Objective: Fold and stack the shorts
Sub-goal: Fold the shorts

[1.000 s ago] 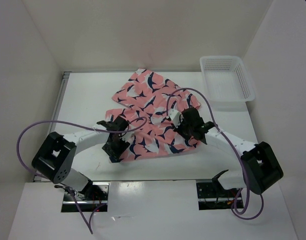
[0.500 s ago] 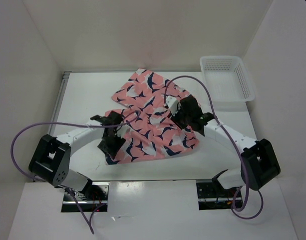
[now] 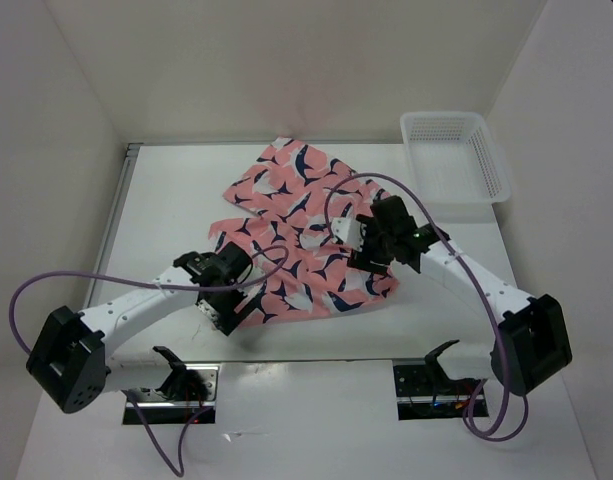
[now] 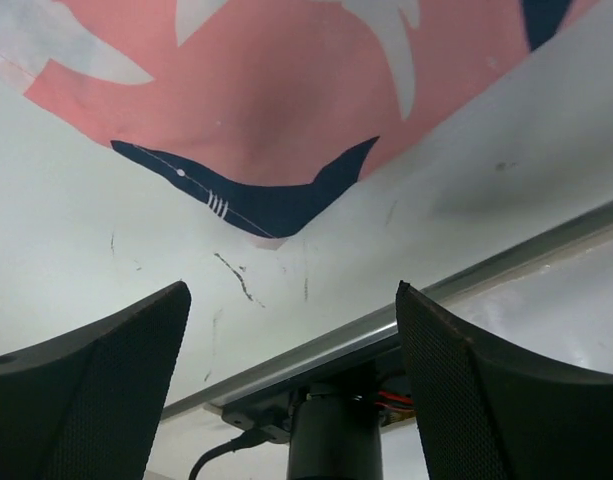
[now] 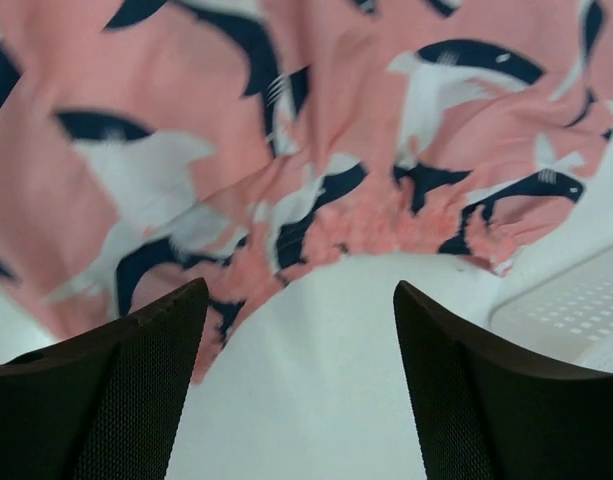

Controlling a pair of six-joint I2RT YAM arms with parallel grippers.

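The shorts [image 3: 306, 235], salmon-pink with navy and white shapes, lie partly folded and rumpled in the middle of the white table [image 3: 166, 200]. My left gripper [image 3: 226, 305] hovers at their near left corner. In the left wrist view it [image 4: 291, 290] stands open and empty, with the navy-tipped corner of the shorts [image 4: 256, 200] lying just beyond the fingertips. My right gripper [image 3: 378, 250] is at the shorts' right edge. It [image 5: 299, 290] is also open with nothing between the fingers, over bare table beside the gathered edge of the shorts [image 5: 286, 120].
A white mesh basket [image 3: 454, 160] stands at the back right, and its wall [image 5: 576, 310] shows close to the right gripper. The table's metal front rail [image 4: 386, 325] and the left arm's base lie just beneath the left gripper. White walls enclose the table.
Both grippers have opened and let go of the shorts. The left arm has risen a little. The shorts' near edge now rests flat on the table.
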